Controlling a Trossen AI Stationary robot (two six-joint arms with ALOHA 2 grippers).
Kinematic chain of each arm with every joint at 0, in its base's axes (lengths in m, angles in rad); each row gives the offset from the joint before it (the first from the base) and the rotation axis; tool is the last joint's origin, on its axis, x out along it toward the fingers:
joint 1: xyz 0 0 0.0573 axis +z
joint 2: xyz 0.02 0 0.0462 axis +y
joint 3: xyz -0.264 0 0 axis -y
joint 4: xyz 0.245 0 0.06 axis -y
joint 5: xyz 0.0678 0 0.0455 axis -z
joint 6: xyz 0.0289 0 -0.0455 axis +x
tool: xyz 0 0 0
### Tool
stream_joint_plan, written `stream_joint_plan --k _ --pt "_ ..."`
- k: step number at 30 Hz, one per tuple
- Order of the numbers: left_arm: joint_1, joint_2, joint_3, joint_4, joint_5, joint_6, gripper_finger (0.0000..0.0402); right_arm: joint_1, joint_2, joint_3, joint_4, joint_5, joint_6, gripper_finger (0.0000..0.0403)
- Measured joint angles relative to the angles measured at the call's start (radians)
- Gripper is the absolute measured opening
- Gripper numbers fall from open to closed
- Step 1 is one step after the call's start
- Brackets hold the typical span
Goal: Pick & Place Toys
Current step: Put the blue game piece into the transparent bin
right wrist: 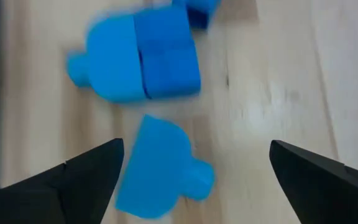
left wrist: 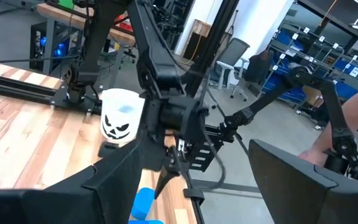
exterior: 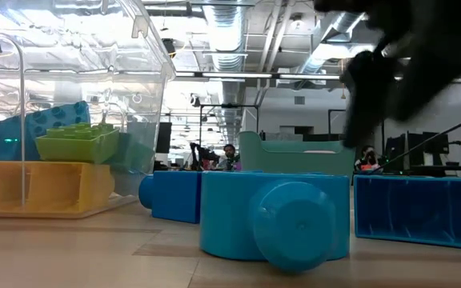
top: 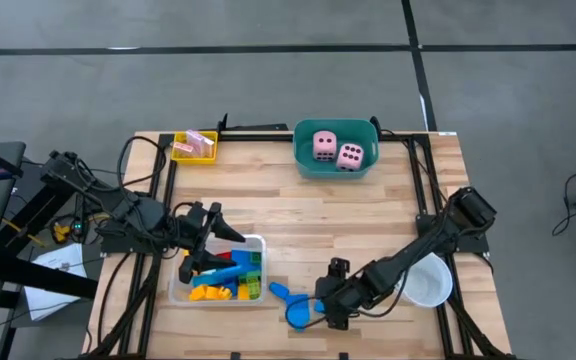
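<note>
A: Near edge of the desk (top: 368,215)?
B: Right gripper (top: 330,300) low over several loose blue blocks (top: 293,305) close to that edge, jaws spread wide, holding nothing. White cup (top: 426,282) just to its right.
A: Left side?
B: Left gripper (top: 208,232) at the clear tray (top: 258,243) full of mixed blocks; jaws apart, cannot tell if gripping.
A: Middle?
B: Bare wood, open room.
A: Far edge?
B: Two pink dice (top: 337,150) in the teal tub (top: 304,160); pink cards (top: 199,142) in the yellow tray (top: 182,155).
A: Writing?
B: Only a printed face on the cup.
</note>
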Motion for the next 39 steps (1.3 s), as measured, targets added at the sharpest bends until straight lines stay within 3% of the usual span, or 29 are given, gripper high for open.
stream_joint_plan --k 7,26,39 --pt "0.0 0.0 0.0 -0.004 0.0 0.0 0.0286 0.025 0.095 0.004 0.1 -0.053 -0.03 0.039" --pt "0.016 0.0 0.0 -0.029 -0.003 0.003 0.0286 0.034 0.13 0.002 -0.027 -0.025 0.003 0.0383" --pt "0.016 0.0 0.0 -0.03 -0.003 0.003 0.0286 0.037 0.13 0.003 -0.033 -0.027 -0.127 0.0292"
